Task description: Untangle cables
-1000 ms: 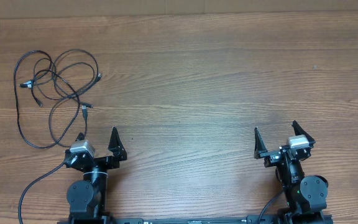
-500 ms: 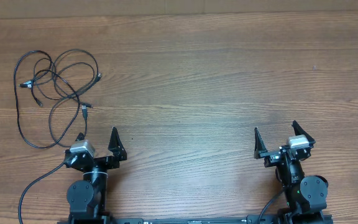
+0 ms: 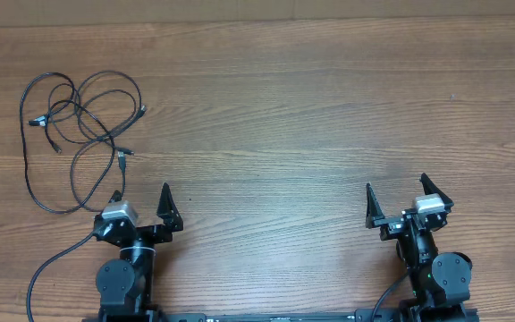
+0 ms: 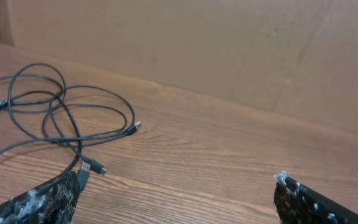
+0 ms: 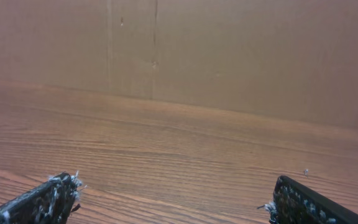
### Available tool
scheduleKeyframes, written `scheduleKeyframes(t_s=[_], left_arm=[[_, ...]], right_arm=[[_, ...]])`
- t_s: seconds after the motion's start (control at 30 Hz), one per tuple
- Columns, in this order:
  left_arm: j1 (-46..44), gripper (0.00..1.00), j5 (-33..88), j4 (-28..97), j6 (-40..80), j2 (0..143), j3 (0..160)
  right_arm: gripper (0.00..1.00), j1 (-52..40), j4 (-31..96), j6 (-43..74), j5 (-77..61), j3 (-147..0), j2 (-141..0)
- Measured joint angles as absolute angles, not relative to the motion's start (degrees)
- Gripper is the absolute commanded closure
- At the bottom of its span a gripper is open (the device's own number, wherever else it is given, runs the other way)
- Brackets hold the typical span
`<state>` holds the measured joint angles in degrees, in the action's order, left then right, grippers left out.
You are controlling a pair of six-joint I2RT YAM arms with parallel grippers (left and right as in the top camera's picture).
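Note:
The cables are thin black cords lying in loose overlapping loops at the table's far left, with small plugs at their ends. They also show in the left wrist view, one plug lying just ahead of the left finger. My left gripper is open and empty at the near left, just below the cables' lowest loop. My right gripper is open and empty at the near right, far from the cables. Its view shows only bare wood between the fingers.
The wooden table is bordered by a brown cardboard wall along its far edge. A thicker black cord fixed to the left arm curves over the near left of the table.

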<state>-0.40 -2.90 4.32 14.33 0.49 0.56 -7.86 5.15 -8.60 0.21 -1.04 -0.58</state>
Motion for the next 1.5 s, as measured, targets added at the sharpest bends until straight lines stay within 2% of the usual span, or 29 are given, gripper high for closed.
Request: scheduleKeyframes(t_s=[0.37,1.5], left_arm=[[-0.4,0.00,0.3,4.4,5.6,0.5,0.6],[-0.4,0.01,0.3,4.5,5.3,0.5,0.6]], right_arm=[[0.00,-7.9,5.1,-8.6,0.2,-1.0,-0.6],[0.00,-7.9,5.1,-8.6,0.2,-1.0,-0.6]])
